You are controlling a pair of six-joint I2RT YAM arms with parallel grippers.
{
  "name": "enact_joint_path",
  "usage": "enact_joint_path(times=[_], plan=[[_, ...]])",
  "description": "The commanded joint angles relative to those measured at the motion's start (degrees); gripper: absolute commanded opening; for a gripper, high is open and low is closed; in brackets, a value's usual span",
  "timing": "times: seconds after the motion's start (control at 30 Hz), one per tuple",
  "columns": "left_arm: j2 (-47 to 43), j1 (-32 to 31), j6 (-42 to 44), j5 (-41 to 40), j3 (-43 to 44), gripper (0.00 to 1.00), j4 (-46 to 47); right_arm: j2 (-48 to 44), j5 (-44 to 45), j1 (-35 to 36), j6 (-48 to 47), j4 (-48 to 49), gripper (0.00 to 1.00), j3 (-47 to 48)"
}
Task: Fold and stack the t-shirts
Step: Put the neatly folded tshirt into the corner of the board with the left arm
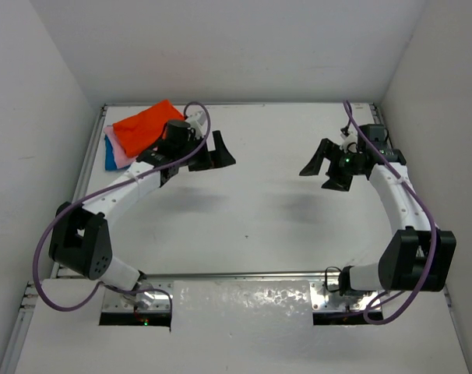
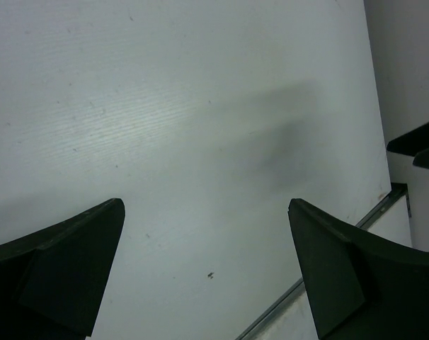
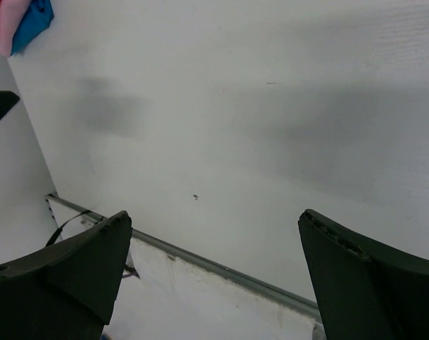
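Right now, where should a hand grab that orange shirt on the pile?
The orange shirt lies flat atop the pink shirt and blue shirt, so only an edge is pinchable. Probably best its far right corner, approached from the middle of the table by the open left hand, the nearest one.

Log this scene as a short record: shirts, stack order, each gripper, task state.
shirts: orange shirt, pink shirt, blue shirt
place: one pile, far left corner of the table
order: orange on top; pink and blue edges show beneath it
left gripper: fingers apart, empty, just right of the pile
right gripper: fingers apart, empty, over bare table on the right
task state: looks stacked; the folds cannot be judged
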Motion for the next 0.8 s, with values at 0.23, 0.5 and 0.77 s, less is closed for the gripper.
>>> enact_joint_path(times=[0.23,0.5,0.77], plan=[[-0.2,-0.9,-2.5,-0.3,5.2,1.00,3.4,-2.3,-1.2,-0.2,-2.2,-1.2,0.99,1.1],[0.1,-1.2,-1.2,-0.1,6.5,1.00,2.7,-2.0,-2.2,-0.1,-0.2,1.3,0.99,2.1],[-0.2,-1.3,-0.4,0.9,6.5,1.00,2.6,-2.2,-2.9,-0.1,0.7,2.8,0.99,1.4]])
